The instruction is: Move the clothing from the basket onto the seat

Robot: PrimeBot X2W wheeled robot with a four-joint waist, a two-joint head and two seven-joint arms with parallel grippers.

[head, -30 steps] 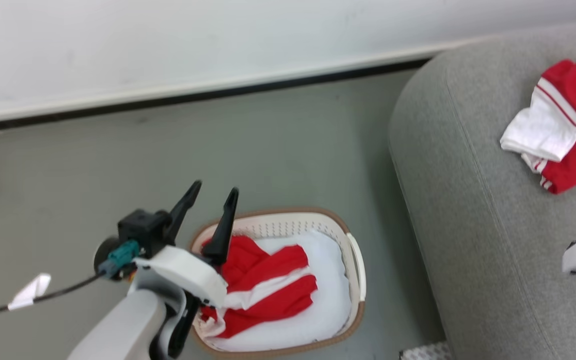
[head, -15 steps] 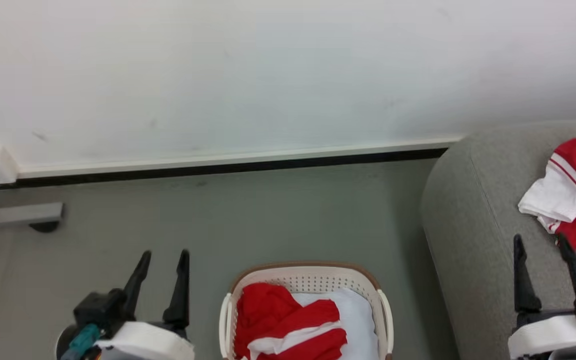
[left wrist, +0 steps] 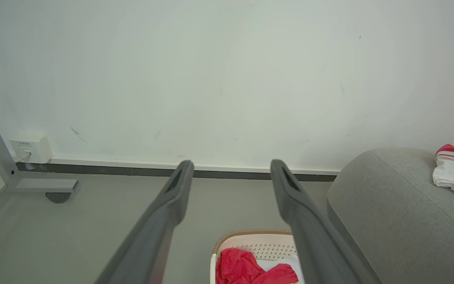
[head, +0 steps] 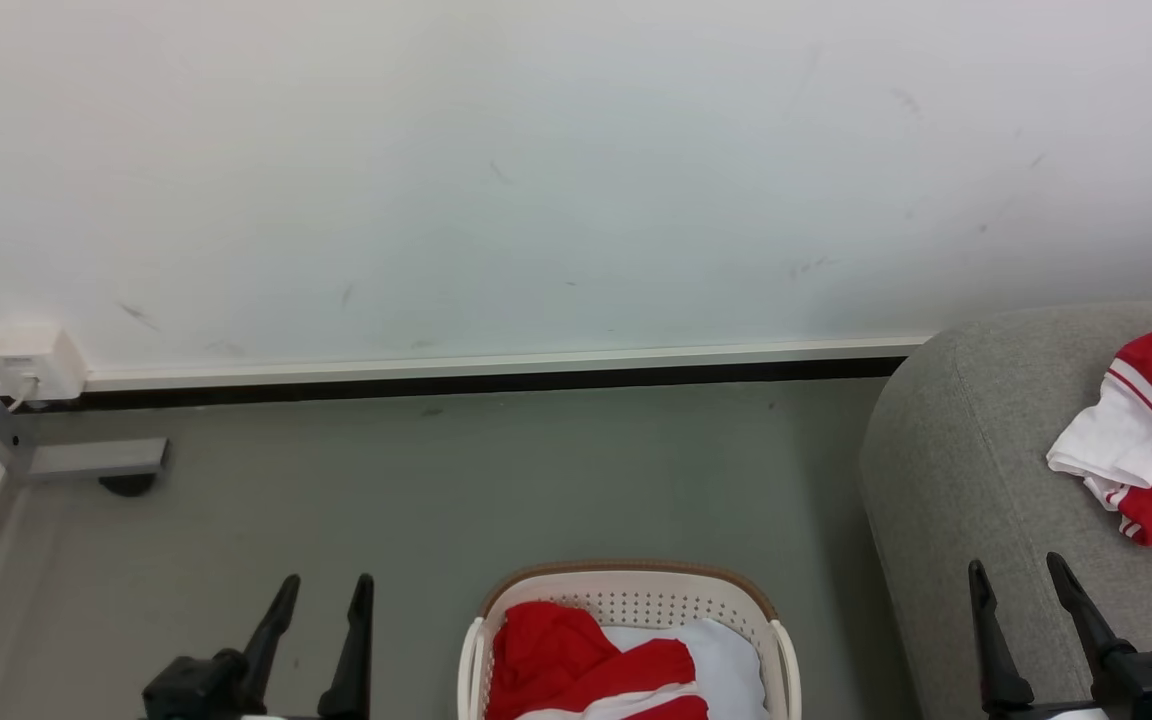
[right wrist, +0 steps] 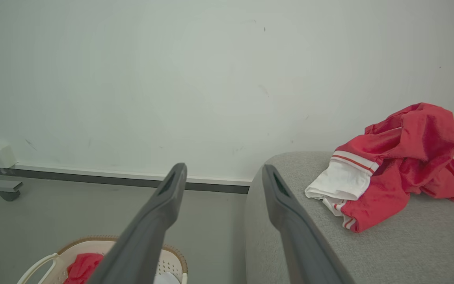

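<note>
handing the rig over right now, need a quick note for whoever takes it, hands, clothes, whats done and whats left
Left hand: open, empty, above the floor to the left of the basket.
Right hand: open, empty, over the near edge of the sofa.
Done: one red and white garment lies crumpled on the sofa.
Left: a red garment with a white stripe lies in the basket on a pale pad. Pick it out and put it on the sofa; leave the pad where it is.
</note>
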